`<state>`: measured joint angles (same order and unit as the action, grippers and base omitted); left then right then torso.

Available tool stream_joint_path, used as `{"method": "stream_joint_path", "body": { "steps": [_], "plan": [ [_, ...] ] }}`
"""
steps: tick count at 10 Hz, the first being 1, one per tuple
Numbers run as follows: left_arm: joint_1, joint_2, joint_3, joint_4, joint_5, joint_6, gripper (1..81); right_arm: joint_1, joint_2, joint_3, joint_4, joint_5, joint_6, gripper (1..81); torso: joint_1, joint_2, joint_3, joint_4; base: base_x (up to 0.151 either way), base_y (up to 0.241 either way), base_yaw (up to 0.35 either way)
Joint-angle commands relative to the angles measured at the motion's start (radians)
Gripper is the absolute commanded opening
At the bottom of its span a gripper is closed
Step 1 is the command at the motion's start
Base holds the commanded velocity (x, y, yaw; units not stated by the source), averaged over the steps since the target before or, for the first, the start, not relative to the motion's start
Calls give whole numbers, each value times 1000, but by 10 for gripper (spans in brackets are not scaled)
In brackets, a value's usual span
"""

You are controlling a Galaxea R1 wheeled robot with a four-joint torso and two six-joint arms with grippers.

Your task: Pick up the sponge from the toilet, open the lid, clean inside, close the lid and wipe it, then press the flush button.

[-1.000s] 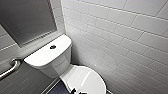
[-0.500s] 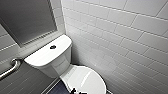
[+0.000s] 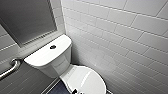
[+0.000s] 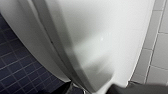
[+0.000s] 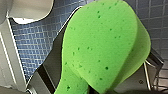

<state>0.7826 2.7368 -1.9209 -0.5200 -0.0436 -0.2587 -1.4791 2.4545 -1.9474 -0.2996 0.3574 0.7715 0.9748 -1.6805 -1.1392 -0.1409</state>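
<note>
One sponge (image 5: pixel 100 50) gripped in right pincer (image 5: pixel 97 86), toilet (image 3: pixel 50 60) lid (image 3: pixel 86 80) closed

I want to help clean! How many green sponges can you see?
1. The sponge hangs close in front of the right wrist camera, over the blue floor tiles. More could be hidden elsewhere.

White brick-tiled wall (image 3: pixel 120 37), grey panel (image 3: pixel 25 20) set in it — metal grab bar (image 3: pixel 11 67) below, dark blue small-tiled floor (image 5: pixel 37 42)
</note>
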Motion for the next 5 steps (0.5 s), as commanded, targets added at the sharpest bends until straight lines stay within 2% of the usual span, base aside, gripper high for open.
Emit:
{"method": "stream_joint_path", "body": {
  "steps": [1,5],
  "plan": [
    [-137,-18,92,29,-39,16,811,4,-47,22,-23,-48,-1,10,0,0,0,0,0,0,0],
    [-142,-29,115,29,-56,16,811,4,-49,30,-23,-48,-1,10,0,0,0,0,0,0,0]
  ]
}}
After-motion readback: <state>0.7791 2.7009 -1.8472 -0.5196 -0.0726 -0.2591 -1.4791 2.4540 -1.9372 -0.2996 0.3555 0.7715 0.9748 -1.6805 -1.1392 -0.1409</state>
